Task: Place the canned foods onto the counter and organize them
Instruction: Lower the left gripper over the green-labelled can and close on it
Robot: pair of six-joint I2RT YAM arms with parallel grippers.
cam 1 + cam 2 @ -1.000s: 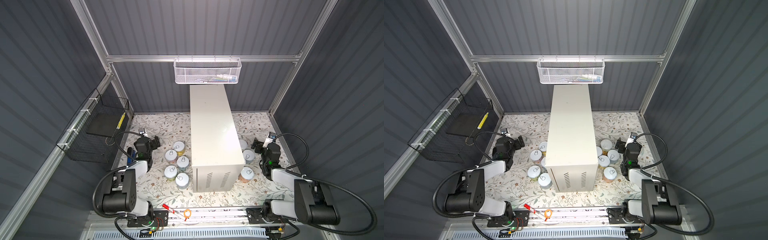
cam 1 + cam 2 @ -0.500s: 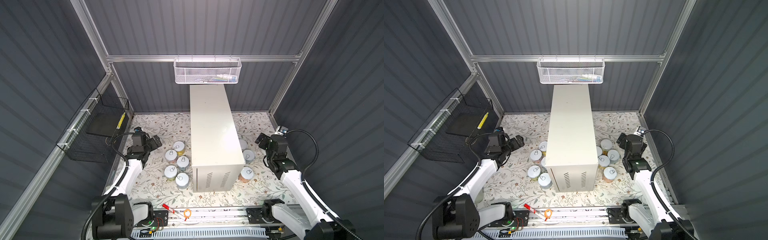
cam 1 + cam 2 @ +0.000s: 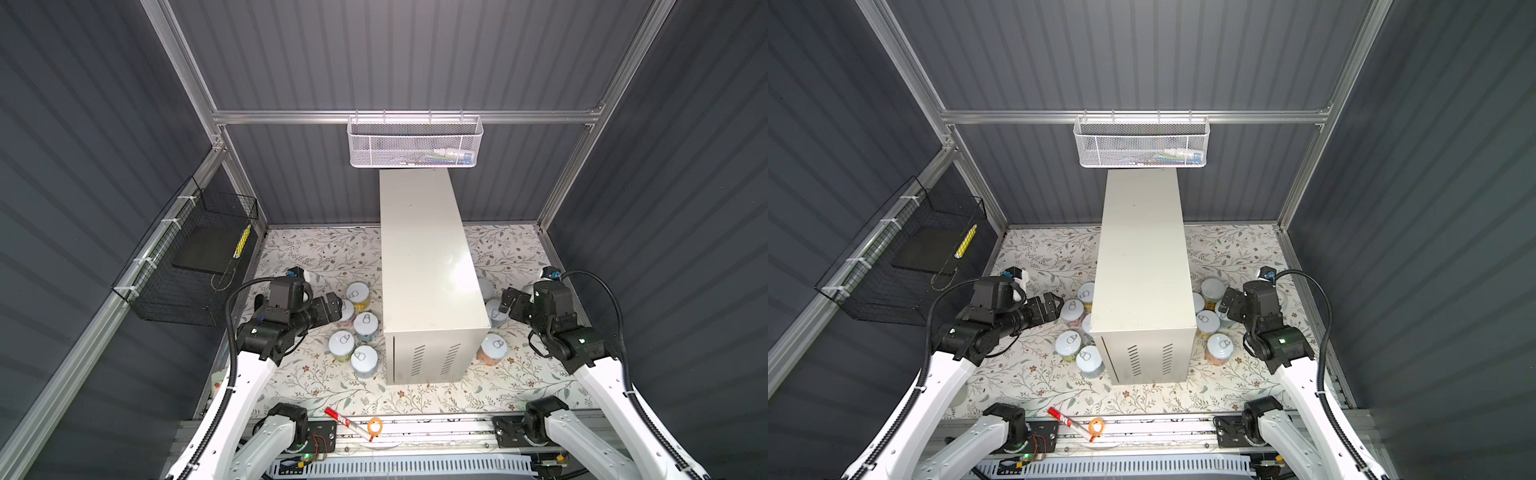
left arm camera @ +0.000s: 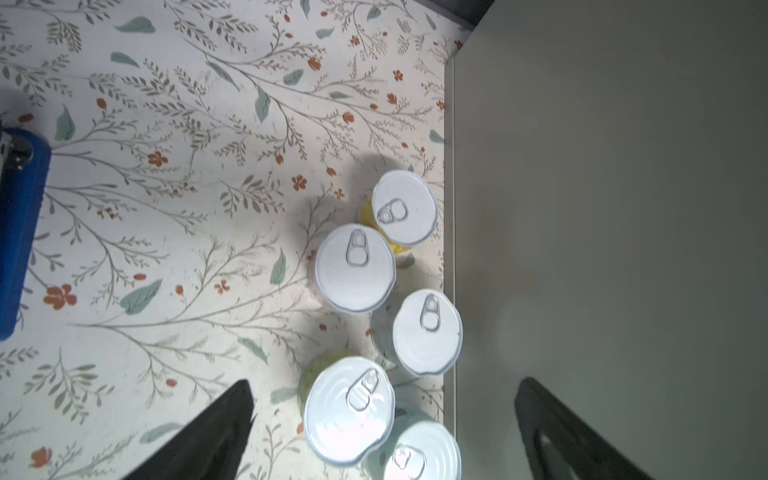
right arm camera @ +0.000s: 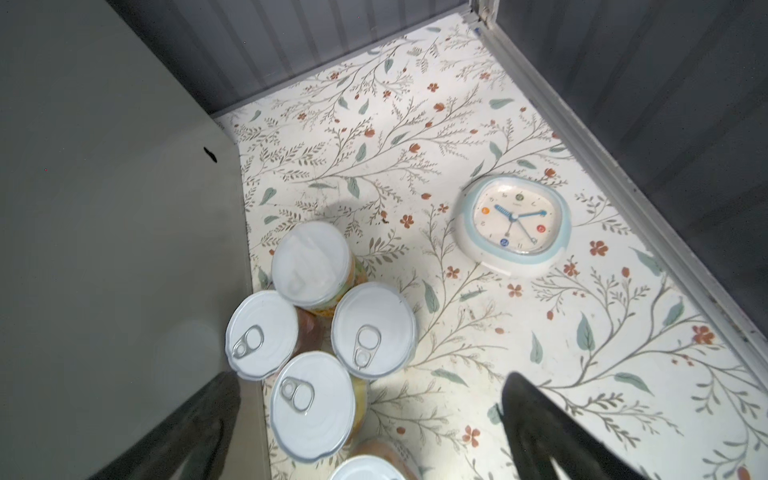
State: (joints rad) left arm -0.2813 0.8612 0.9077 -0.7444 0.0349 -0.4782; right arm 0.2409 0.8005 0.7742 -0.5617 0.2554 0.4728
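The counter (image 3: 424, 257) is a long cream metal box with nothing on its flat top. Canned foods with silver pull-tab lids stand on the floral surface on both sides of it. Several cluster on its left (image 3: 365, 324), several more on its right (image 3: 1207, 322). My left gripper (image 3: 332, 305) hovers open above the left cluster; in the left wrist view a green-labelled can (image 4: 349, 409) lies below its spread fingers. My right gripper (image 3: 1229, 303) hovers open above the right cluster, over a yellow-labelled can (image 5: 313, 405). Neither holds anything.
A white clock (image 5: 513, 224) lies on the floral surface right of the right-hand cans. A white mesh basket (image 3: 414, 141) hangs above the counter's far end, a black wire basket (image 3: 195, 266) on the left wall. A red marker (image 3: 349, 424) and orange ring (image 3: 375, 425) lie on the front rail.
Both arms have lifted from a lower, folded-back pose, carrying the grippers up over the cans on each side. Both stay open and the cans have not moved.
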